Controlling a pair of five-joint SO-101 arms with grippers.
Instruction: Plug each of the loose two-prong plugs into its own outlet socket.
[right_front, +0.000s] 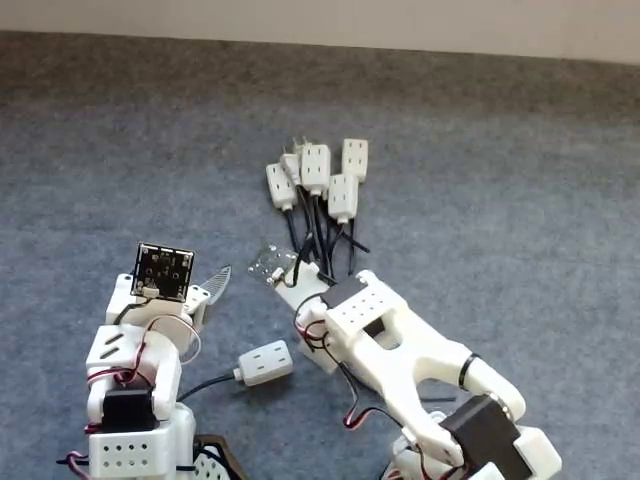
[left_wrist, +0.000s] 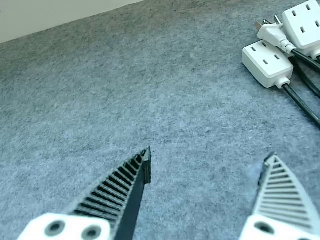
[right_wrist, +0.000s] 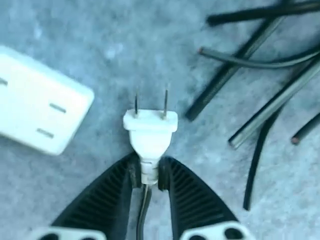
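My right gripper (right_wrist: 149, 167) is shut on the neck of a white two-prong plug (right_wrist: 150, 127), whose prongs point away from the fingers just above the carpet. A white socket block (right_wrist: 40, 107) lies close beside the plug. In the high view this gripper (right_front: 285, 278) sits below a cluster of several white socket blocks (right_front: 325, 175) with black cables. Another loose plug (left_wrist: 270, 32) lies at the edge of that cluster, beside a socket block (left_wrist: 267, 62). My left gripper (left_wrist: 209, 154) hangs open over bare carpet with nothing between its fingers.
One separate socket block (right_front: 265, 362) lies between the two arms, its cable running toward the left arm's base. Black cables (right_wrist: 260, 75) fan out beside the held plug. Grey carpet (right_front: 500, 150) covers the whole work area.
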